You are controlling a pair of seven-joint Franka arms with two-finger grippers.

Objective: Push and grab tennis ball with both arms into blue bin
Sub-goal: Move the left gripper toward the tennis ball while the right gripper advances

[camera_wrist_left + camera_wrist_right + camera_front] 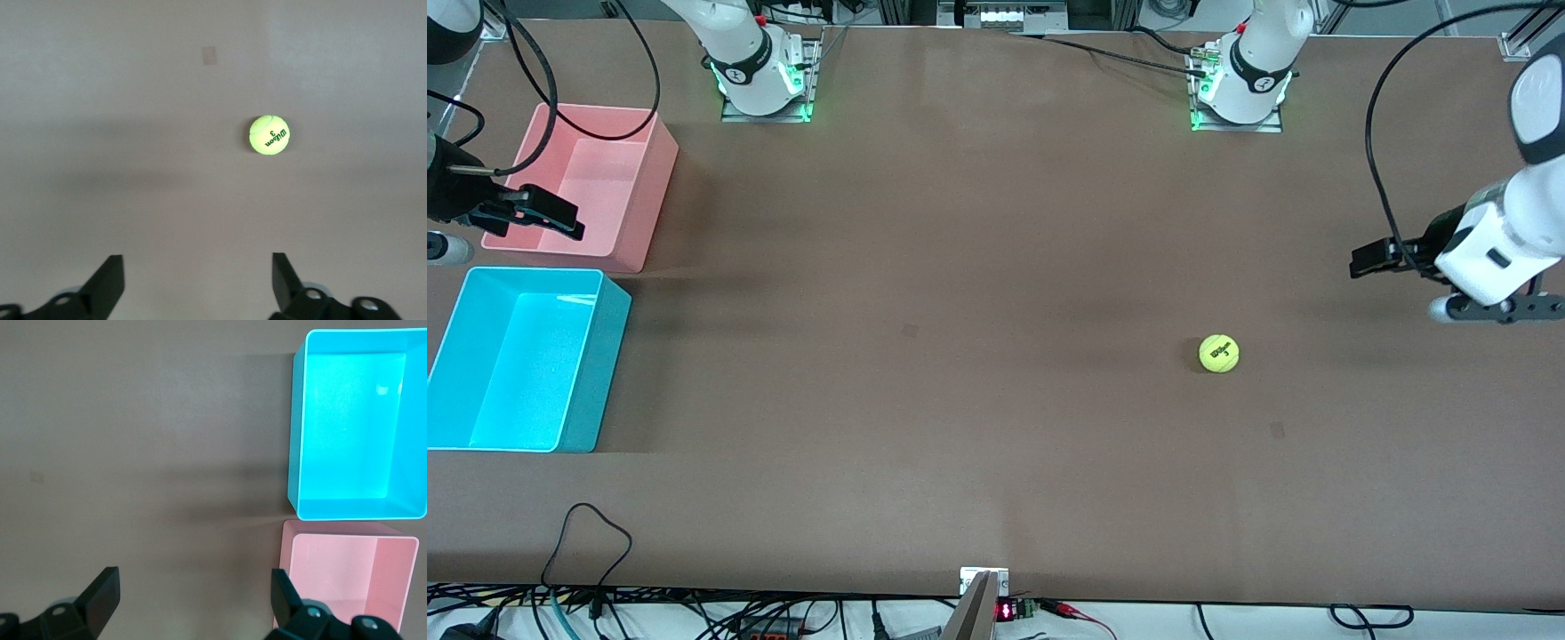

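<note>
The tennis ball lies on the brown table toward the left arm's end, its black logo facing up; it also shows in the left wrist view. My left gripper hangs open and empty over the table at that end, well apart from the ball; its jaws stand wide. The blue bin stands empty at the right arm's end, also seen in the right wrist view. My right gripper is open and empty, up in the air by the pink bin.
A pink bin of the same shape stands empty beside the blue bin, farther from the front camera; it shows in the right wrist view. Loose cables lie at the table's front edge. The arm bases stand along the back.
</note>
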